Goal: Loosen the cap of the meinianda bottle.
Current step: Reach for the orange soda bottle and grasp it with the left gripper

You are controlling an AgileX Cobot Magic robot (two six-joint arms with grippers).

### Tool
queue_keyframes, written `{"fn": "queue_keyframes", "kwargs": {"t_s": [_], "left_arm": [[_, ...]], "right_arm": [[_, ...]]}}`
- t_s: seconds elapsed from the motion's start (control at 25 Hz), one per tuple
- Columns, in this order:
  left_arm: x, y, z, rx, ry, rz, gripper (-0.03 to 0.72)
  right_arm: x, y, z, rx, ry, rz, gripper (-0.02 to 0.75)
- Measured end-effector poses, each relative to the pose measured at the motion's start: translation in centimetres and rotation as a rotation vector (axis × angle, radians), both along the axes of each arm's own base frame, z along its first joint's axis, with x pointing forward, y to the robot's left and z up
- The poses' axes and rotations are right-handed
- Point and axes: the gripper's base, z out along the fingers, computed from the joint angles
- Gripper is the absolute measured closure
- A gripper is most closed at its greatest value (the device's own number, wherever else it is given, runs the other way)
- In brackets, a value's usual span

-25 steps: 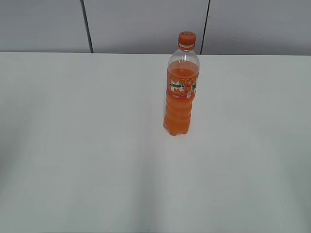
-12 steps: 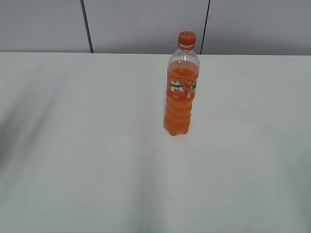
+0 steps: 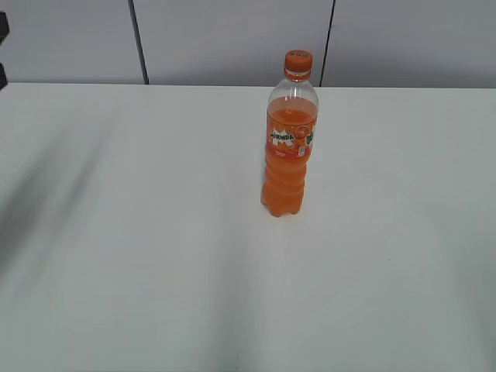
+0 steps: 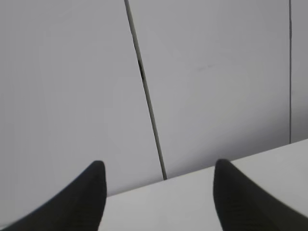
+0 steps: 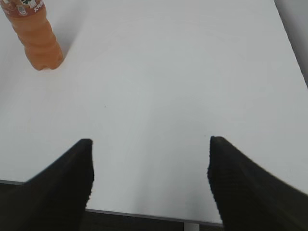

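Observation:
The meinianda bottle (image 3: pixel 290 147) stands upright on the white table (image 3: pixel 155 232), right of the middle, with orange drink and an orange-green-white label. Its small orange cap (image 3: pixel 297 61) sits on top. The bottle's lower body also shows at the top left of the right wrist view (image 5: pixel 37 38). My left gripper (image 4: pixel 158 168) is open and empty, raised and facing the back wall; a dark bit of it shows at the exterior view's top left edge (image 3: pixel 3 46). My right gripper (image 5: pixel 150 144) is open and empty, over the table's near edge, well away from the bottle.
A grey panelled wall (image 3: pixel 232 39) with dark vertical seams stands behind the table. The table's near edge (image 5: pixel 144 215) shows in the right wrist view, its right edge at the upper right (image 5: pixel 291 43).
A dark part of the left arm has come into the exterior view at the top left edge, and its shadow on the table's left side has grown darker. The bottle has not moved.

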Motion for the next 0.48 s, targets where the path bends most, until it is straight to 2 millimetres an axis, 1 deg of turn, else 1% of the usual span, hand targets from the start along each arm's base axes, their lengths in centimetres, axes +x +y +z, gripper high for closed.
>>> {"fn": "queue_keyframes", "kwargs": {"t_s": [0.2, 0.32, 0.48], "left_arm": [[1.7, -0.6, -3.1, -0.037, 0.110, -0.056, 0.254], [2.5, -1.1, -5.0, -0.026, 0.187, -0.110, 0.281], [4.1, -2.0, -5.9, 0.007, 0.233, -0.212, 0.304]], "right_arm": [[0.0, 0.0, 0.0, 0.000, 0.000, 0.000, 0.182], [0.0, 0.0, 0.0, 0.000, 0.000, 0.000, 0.182], [0.0, 0.0, 0.0, 0.000, 0.000, 0.000, 0.182]]}}
